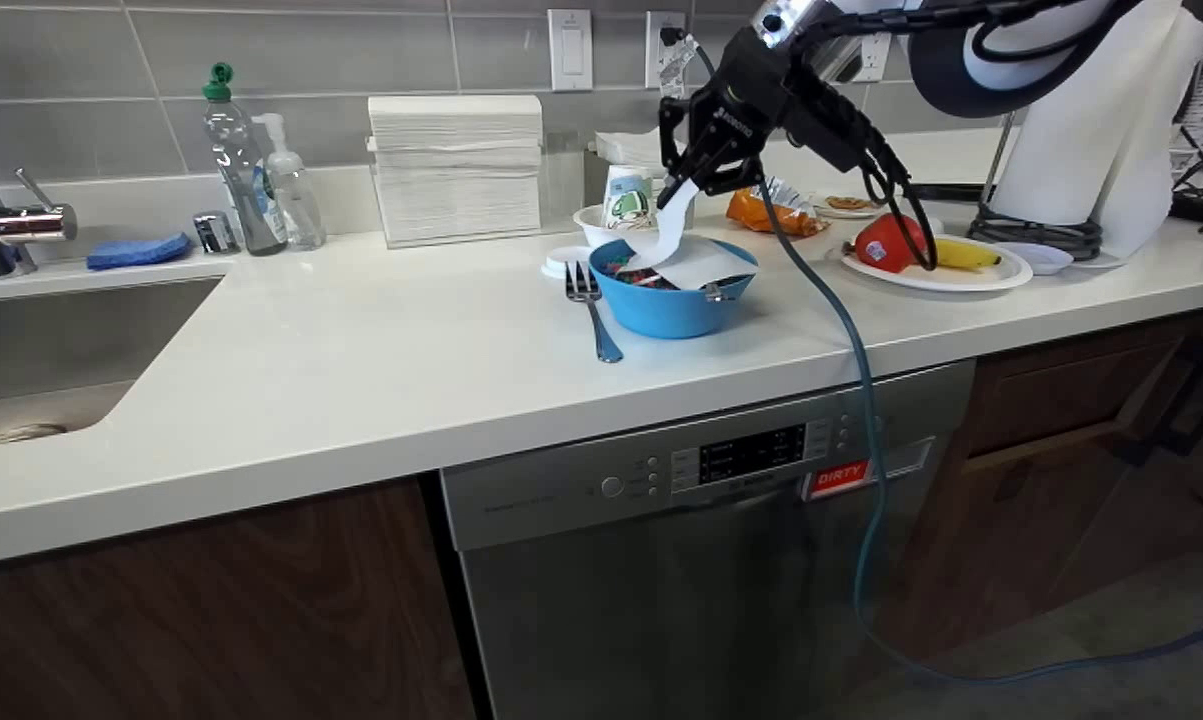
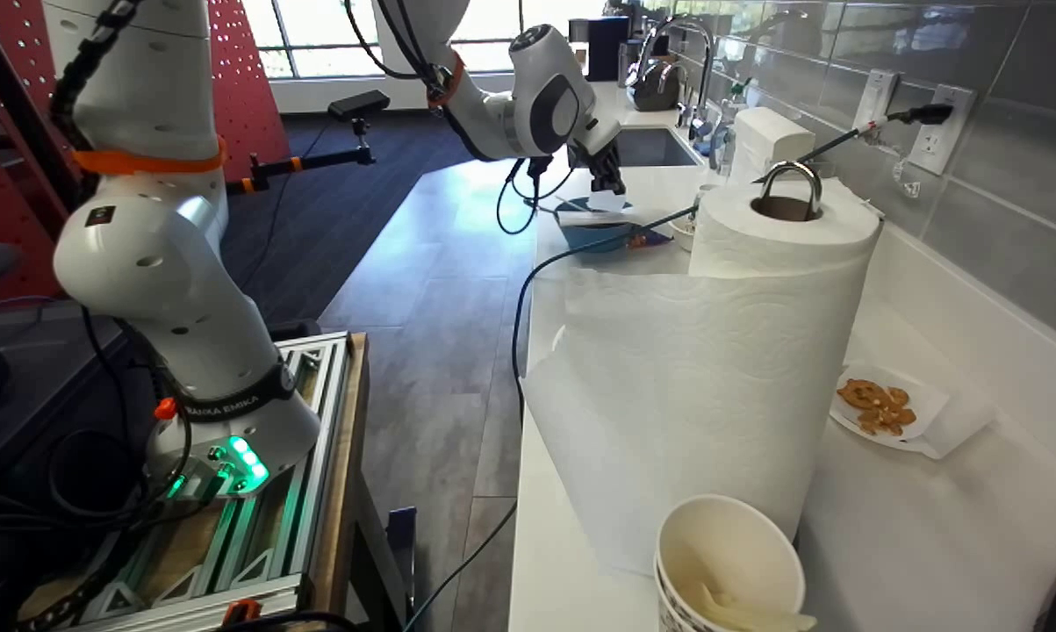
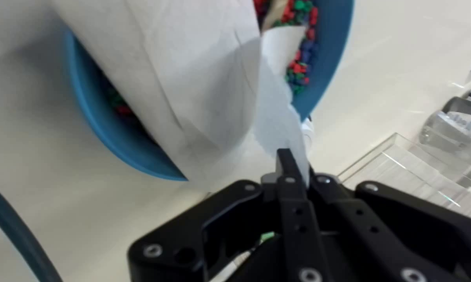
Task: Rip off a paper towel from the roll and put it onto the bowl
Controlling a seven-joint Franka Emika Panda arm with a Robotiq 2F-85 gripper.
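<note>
Pinching towel (image 3: 204, 74) by one end – gripper (image 3: 300, 168) closed on it, lower right of wrist view. Rest drapes over bowl (image 3: 331, 58), upper centre – probably held high so release drops it on.

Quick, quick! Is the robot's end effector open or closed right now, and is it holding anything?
End effector: closed, holding white paper towel that hangs down to the blue bowl.

Gray tiles (image 1: 291, 50) back the counter (image 1: 361, 330); windows (image 2: 317, 19) glow.
</note>
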